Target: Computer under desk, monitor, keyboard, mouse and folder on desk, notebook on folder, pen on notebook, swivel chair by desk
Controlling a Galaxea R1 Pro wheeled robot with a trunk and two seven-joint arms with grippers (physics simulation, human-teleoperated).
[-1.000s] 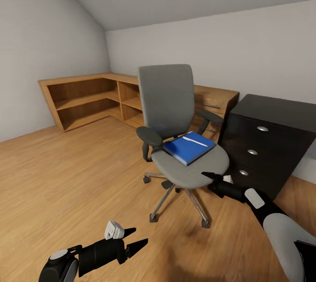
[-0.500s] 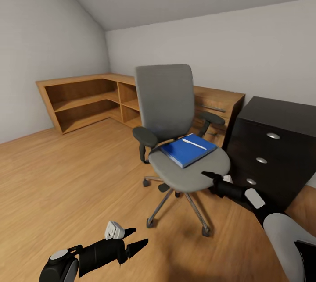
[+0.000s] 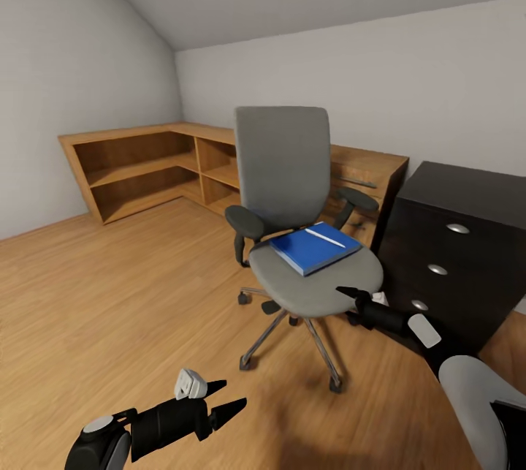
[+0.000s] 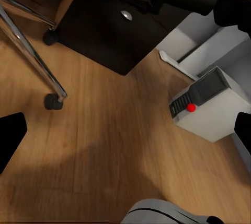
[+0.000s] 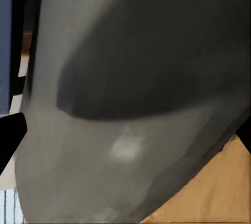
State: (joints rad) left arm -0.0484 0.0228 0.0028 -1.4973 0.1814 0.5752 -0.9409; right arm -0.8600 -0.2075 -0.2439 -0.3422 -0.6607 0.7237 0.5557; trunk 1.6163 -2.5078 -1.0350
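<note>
Your right gripper [image 3: 345, 294] sits at the front edge of the grey swivel chair [image 3: 292, 185], its black fingers spread either side of the seat rim; whether they touch it, you can't tell. On that seat lies the flat blue folder [image 3: 314, 247] with a slim white pen [image 3: 324, 237] across it. Your left gripper [image 3: 228, 397] hangs low over the wooden floor [image 3: 109, 294], fingers apart, holding nothing. Beside the chair stands a black drawer cabinet [image 3: 453, 251].
</note>
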